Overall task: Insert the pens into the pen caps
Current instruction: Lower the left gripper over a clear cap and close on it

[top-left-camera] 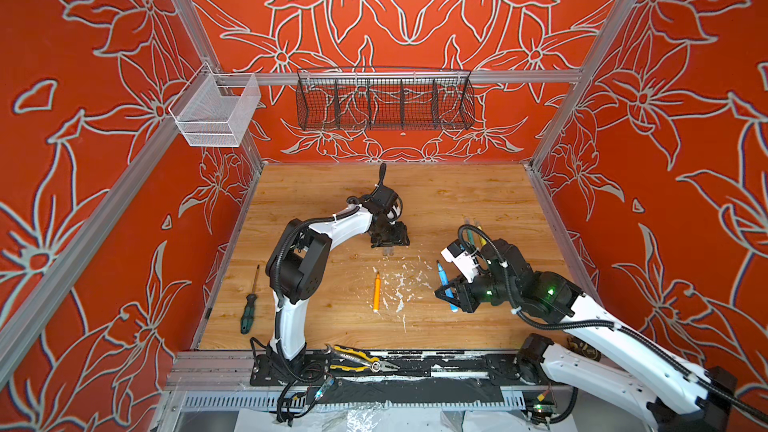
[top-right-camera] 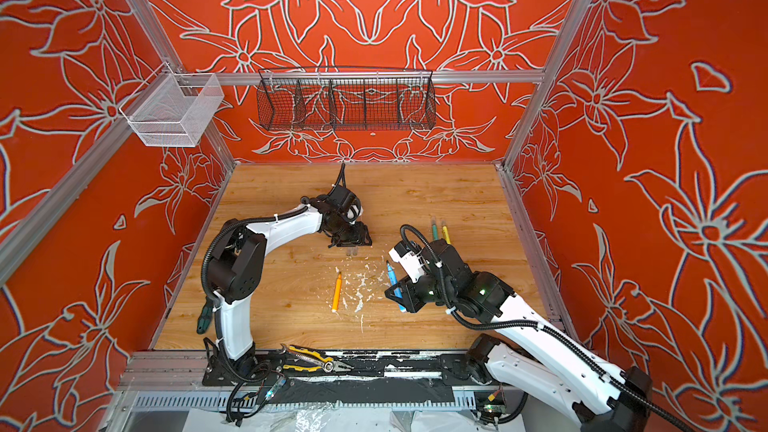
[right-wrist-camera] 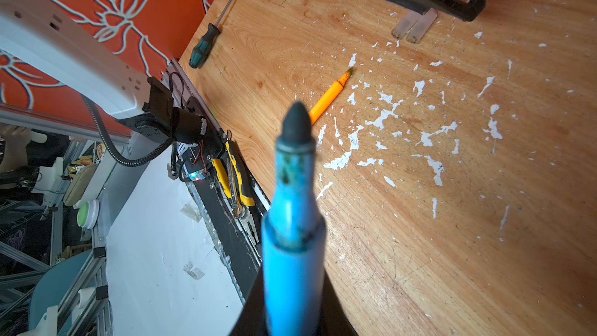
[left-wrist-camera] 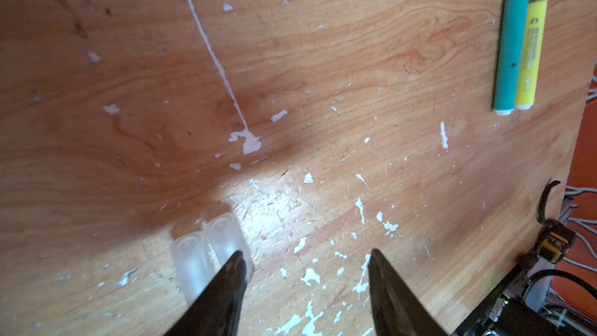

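Two clear pen caps [left-wrist-camera: 190, 263] lie side by side on the wooden table [left-wrist-camera: 323, 59]. My left gripper [left-wrist-camera: 305, 258] hovers low over them, open, with one fingertip [left-wrist-camera: 237, 263] over the nearer cap [left-wrist-camera: 226, 234] and only bare table in the gap. My right gripper [right-wrist-camera: 290, 311] is shut on the blue pen [right-wrist-camera: 290, 221], dark tip pointing away, held above the table [top-left-camera: 444, 284]. The orange pen [top-left-camera: 376, 292] lies uncapped mid-table. The green pen [left-wrist-camera: 512, 56] and yellow pen [left-wrist-camera: 531, 53] lie together at the right with clear caps on their tips.
White flecks [top-left-camera: 399, 284] litter the table's middle. A green-handled screwdriver [top-left-camera: 250, 305] lies at the left edge. Yellow-and-black pliers [top-left-camera: 357, 361] rest on the front rail. A black wire basket [top-left-camera: 384, 103] and a white mesh basket [top-left-camera: 216, 112] hang on the back frame.
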Tool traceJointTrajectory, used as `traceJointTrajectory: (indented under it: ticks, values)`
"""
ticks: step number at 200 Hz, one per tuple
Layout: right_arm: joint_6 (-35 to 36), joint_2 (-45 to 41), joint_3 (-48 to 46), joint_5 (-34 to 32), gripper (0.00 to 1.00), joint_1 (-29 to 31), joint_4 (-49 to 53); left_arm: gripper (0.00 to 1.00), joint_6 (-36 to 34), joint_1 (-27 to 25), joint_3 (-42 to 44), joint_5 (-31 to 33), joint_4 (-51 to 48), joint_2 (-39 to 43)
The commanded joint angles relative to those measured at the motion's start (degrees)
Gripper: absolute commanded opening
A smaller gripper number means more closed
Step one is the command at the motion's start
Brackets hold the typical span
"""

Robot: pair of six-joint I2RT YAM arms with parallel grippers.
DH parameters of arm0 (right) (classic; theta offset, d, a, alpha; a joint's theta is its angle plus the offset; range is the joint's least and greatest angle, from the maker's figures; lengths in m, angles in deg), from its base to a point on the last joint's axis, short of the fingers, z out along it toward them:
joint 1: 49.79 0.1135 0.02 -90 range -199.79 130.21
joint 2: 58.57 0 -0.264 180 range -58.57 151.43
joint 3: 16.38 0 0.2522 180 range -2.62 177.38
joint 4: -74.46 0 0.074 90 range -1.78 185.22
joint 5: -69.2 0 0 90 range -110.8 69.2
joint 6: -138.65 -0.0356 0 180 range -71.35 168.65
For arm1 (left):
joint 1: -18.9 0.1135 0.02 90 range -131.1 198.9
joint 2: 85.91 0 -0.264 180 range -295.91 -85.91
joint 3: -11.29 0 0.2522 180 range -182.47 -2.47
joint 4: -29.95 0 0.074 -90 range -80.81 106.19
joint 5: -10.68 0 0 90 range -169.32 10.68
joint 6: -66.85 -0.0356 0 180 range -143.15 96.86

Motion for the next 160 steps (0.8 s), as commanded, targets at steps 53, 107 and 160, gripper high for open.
traceJointTrajectory:
  ticks: [53,107,160]
  values:
    - [1.22,-0.71,-0.93,-0.65,0.0,-0.31,-0.42,0.59,1.49,-0.47,-1.06,4.89,-5.0,-1.52]
    - [0.63,-0.39,-1.34,0.41,0.0,-0.32,-1.99,0.58,0.85,-0.75,-2.55,4.75,-6.12,-3.41]
    - [-0.61,-1.63,-2.42,0.38,0.0,-0.36,-2.79,0.54,-0.4,-1.17,-5.67,6.59,-9.14,-5.57]
